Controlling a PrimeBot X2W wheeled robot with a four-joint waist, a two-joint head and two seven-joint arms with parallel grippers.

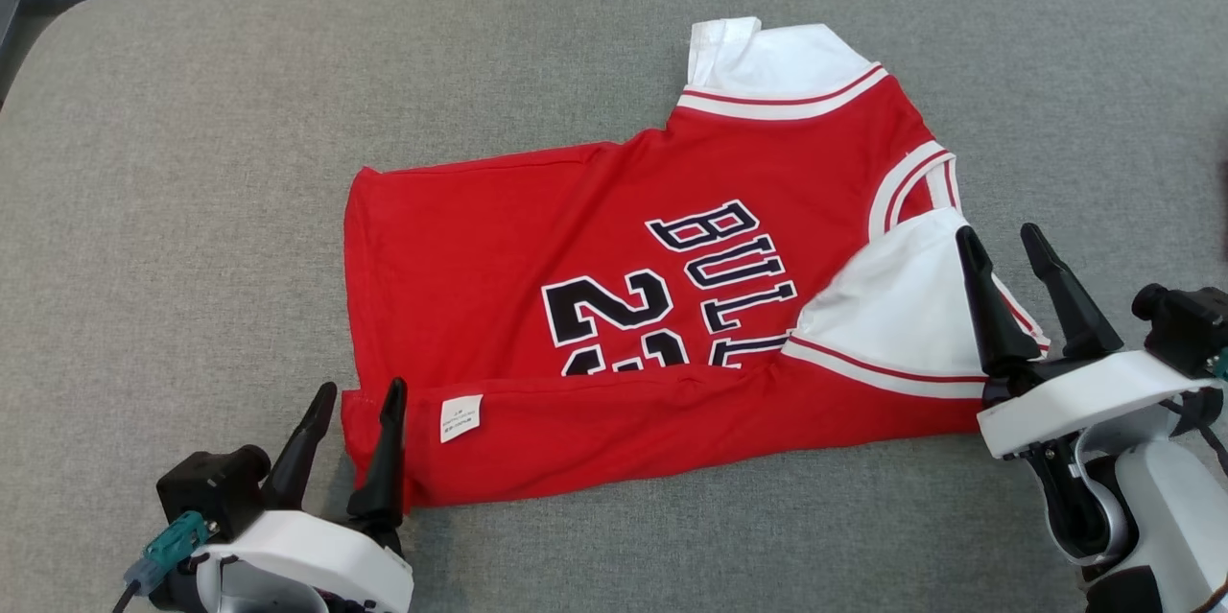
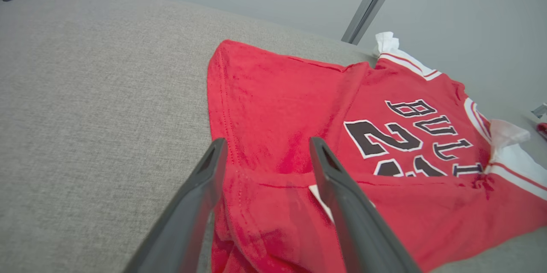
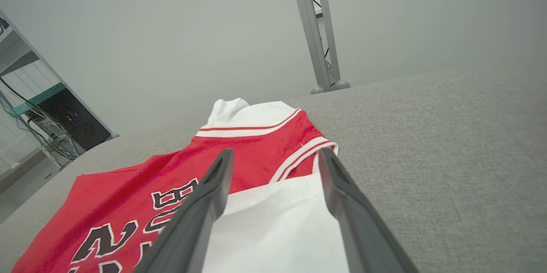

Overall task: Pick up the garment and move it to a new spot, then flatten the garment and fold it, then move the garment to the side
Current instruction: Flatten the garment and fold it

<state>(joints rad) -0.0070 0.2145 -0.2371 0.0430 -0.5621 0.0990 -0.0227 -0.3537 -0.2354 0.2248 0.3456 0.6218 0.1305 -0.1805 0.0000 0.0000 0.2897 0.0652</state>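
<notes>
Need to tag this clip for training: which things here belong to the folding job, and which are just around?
Job:
- red jersey, partly folded
- left end effector, open at its near corner
- right end effector, open over the white sleeve

Just around:
- grey table surface
- metal post
- dark box with cables

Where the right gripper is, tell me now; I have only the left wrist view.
Observer: The right gripper is open over the jersey's near white sleeve, gripping nothing.
Operator: Identify the white scrap beside the left gripper.
Observer: The head view shows a white label on the jersey's folded-over near edge, just right of that gripper.
</notes>
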